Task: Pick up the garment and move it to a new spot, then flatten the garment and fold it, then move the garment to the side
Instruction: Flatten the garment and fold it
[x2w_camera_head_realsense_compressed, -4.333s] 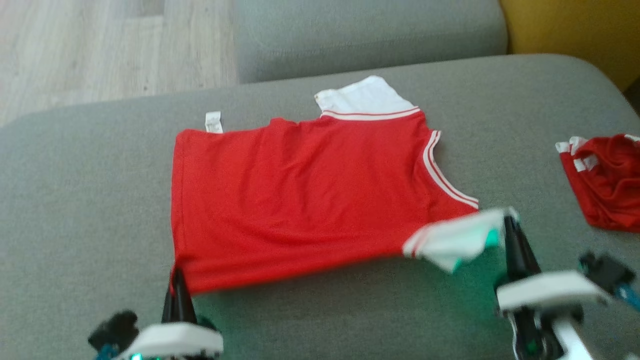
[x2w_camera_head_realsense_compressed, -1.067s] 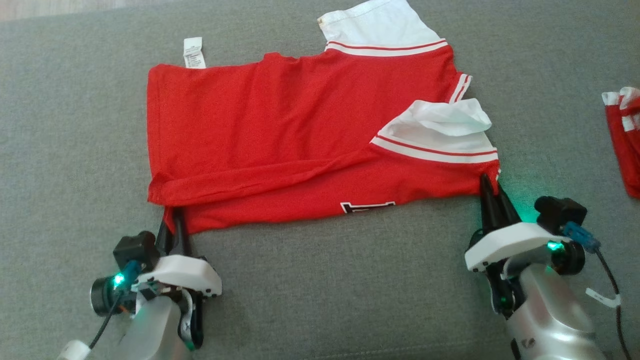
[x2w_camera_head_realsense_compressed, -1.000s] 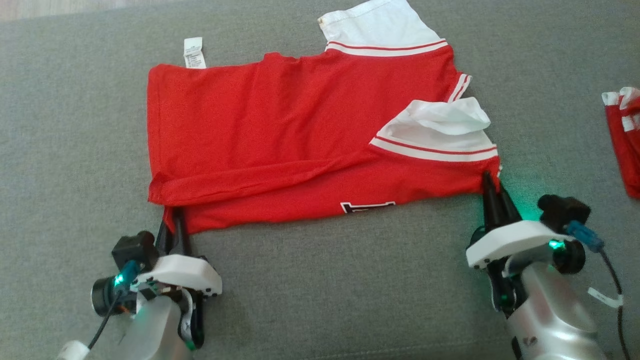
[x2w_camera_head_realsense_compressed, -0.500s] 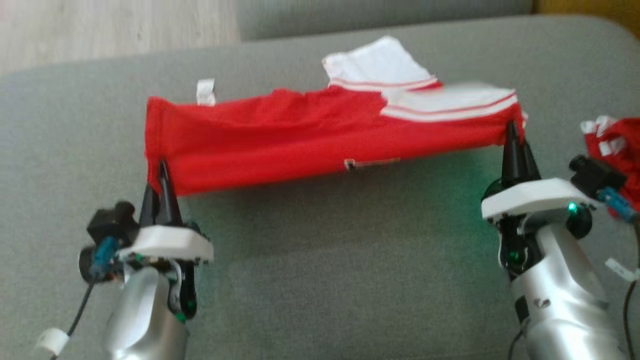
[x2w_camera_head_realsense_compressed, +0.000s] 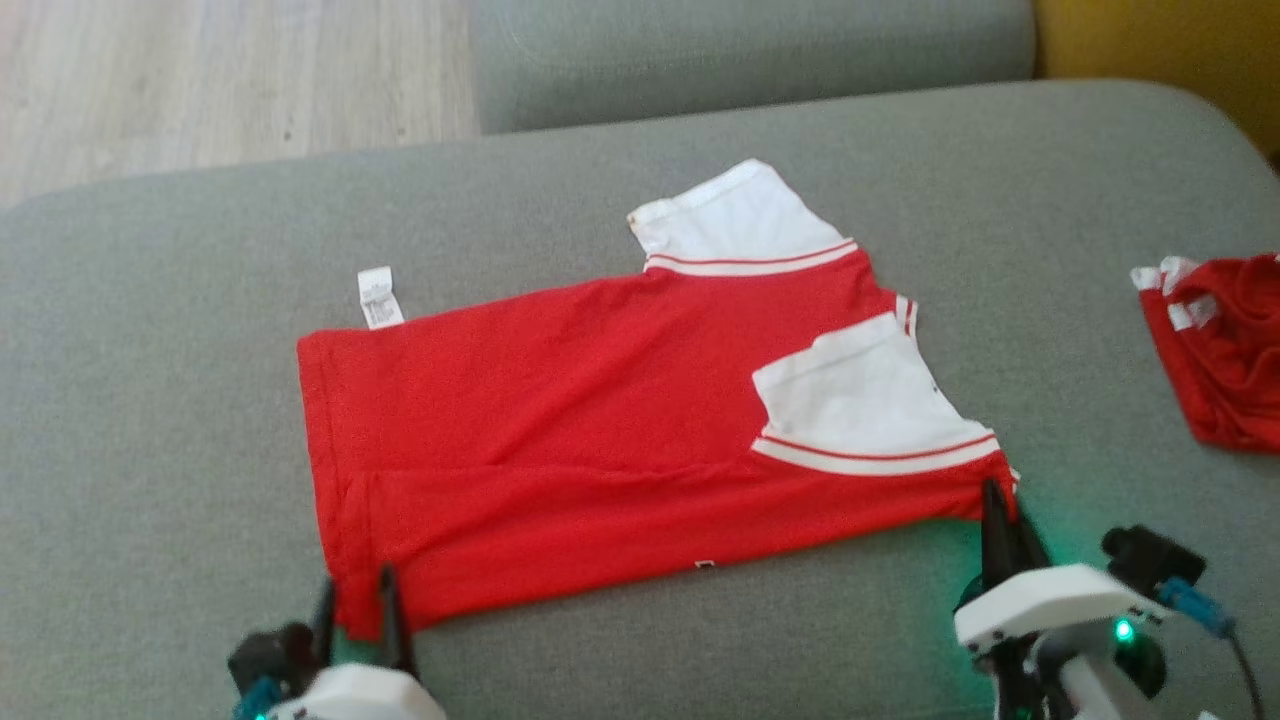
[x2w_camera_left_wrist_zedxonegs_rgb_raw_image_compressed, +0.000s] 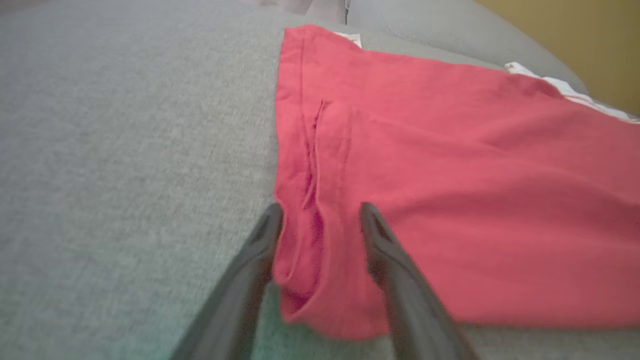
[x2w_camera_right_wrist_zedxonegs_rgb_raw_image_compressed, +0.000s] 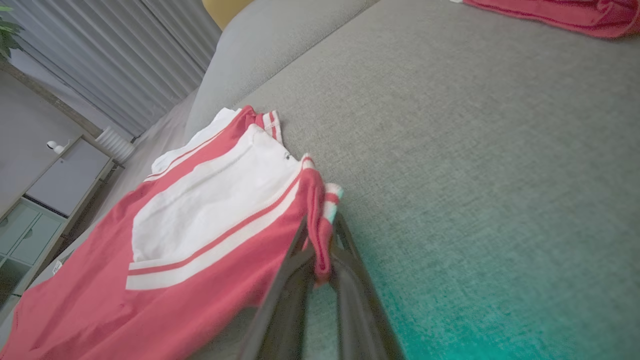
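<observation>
At the middle of the grey cushion (x2w_camera_head_realsense_compressed: 150, 400): red-and-white garment (x2w_camera_head_realsense_compressed: 600, 420), flat, near edge folded over. Toward the cushion's near-left, left gripper (x2w_camera_head_realsense_compressed: 355, 585) with fingers parted astride the hem corner (cloth loose between them). Toward its near-right, right gripper (x2w_camera_head_realsense_compressed: 993, 495) just opening to release the sleeve-side corner.

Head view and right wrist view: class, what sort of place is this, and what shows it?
Probably a home living room: a grey upholstered sofa bears the red shirt, with wood flooring beyond and pleated curtains by a cabinet.
</observation>
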